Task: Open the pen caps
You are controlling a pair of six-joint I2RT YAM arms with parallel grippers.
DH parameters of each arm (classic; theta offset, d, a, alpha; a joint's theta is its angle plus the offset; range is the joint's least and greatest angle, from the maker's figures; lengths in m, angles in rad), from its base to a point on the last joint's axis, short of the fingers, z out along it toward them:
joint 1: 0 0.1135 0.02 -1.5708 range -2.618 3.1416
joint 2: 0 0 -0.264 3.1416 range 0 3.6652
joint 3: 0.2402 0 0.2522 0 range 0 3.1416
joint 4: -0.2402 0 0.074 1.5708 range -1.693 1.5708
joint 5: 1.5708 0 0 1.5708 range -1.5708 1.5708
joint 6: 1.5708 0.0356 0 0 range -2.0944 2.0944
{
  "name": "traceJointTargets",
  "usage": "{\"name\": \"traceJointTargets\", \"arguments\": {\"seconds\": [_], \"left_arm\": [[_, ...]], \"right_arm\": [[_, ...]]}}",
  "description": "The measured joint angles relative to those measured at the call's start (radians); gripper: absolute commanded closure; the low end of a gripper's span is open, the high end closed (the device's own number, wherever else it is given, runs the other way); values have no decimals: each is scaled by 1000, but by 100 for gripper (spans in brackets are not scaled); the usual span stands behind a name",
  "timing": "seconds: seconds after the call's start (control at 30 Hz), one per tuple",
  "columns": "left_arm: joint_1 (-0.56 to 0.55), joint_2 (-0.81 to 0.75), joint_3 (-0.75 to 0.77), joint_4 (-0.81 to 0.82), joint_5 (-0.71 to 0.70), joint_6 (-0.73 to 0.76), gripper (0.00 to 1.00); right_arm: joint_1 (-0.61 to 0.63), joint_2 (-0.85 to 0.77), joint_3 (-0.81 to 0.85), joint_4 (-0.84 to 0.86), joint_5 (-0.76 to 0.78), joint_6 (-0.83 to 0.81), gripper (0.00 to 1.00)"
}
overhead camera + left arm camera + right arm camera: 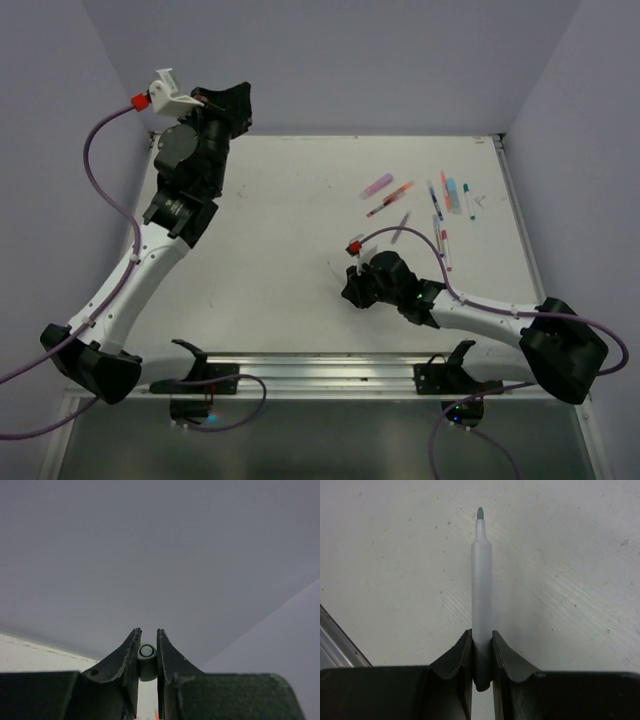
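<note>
Right gripper (482,645) fills the bottom of its wrist cam, with the jaws squeezed almost together on the back end of a grey pen (481,580). The pen sticks straight out from the fingers over the white table (395,555), and its little grey tip is bare. Can't tell if the tip actually touches the table.

From the top cam, that gripper sits left of the bunch of loose pens (432,205) and closer to the arm bases than they are. The bunch lies flat on the table, with pink, orange-red, blue and teal ones in there.

Left gripper (148,639) is way off to the left of the bunch, lifted up by the back wall. Its jaws are pinched on a stubby grey cap (146,655), round end facing its wrist cam.
</note>
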Motion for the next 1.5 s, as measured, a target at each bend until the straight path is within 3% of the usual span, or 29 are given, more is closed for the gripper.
{"name": "traceJointTargets", "arguments": {"seconds": [0.17,0.3,0.5,0.8,1.17,1.23,1.27,1.3,1.4,1.5], "left_arm": [[99,25,-49,-55,35,39,100],[197,89,-100,-141,129,81,100],[322,351,-95,-327,280,183,100],[345,657,-46,-504,380,275,100],[353,737,-16,-549,375,290,71],[353,738,-16,-551,367,292,64],[353,738,-16,-551,366,292,52],[353,738,-16,-552,365,291,52],[353,738,-19,-550,364,293,39],[353,737,-26,-549,363,290,37]], "right_arm": [[0,32,106,-22,2,50,100],[12,182,270,-16,10,137,100],[56,409,444,3,69,291,100],[130,649,676,-8,209,455,100],[146,856,891,-91,278,531,100],[146,881,910,-100,280,535,100],[147,892,920,-108,283,535,99],[147,906,933,-114,285,535,99],[147,931,958,-121,287,535,95],[147,951,979,-122,286,535,89]]}}
